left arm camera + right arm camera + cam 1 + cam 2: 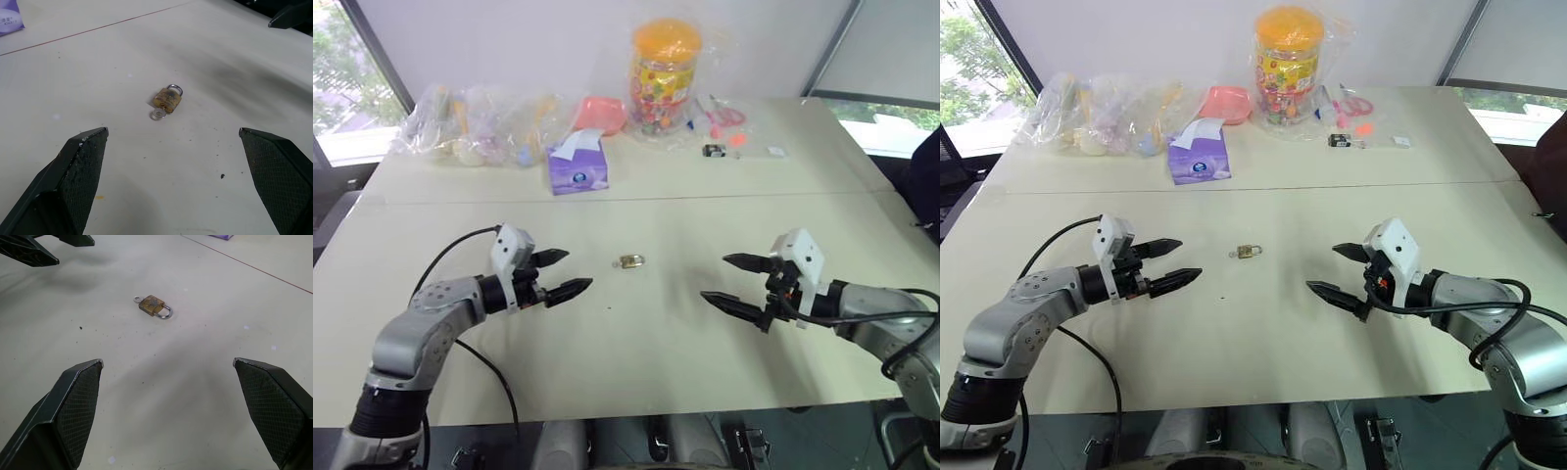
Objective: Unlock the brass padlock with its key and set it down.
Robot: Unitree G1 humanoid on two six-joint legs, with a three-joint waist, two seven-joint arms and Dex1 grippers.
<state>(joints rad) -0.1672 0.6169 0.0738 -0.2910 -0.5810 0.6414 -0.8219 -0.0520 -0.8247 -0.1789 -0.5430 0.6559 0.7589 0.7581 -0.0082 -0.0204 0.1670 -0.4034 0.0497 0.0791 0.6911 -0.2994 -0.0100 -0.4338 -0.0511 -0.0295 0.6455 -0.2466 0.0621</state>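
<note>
Both claws released: left gripper (570,272) at 9 o'clock of brass padlock (630,261), right gripper (731,280) at 3. Padlock lies flat and tiny on the table (636,362); likely risk is fingers skidding it away or fumbling its key (156,115).

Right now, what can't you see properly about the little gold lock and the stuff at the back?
- Brass padlock: too small in the eye views to tell if the shackle is latched.
- Small silvery ring at its base: the key's blade, if any, is hidden.
- Black-and-white item at the table's far side: too small to identify.
</note>
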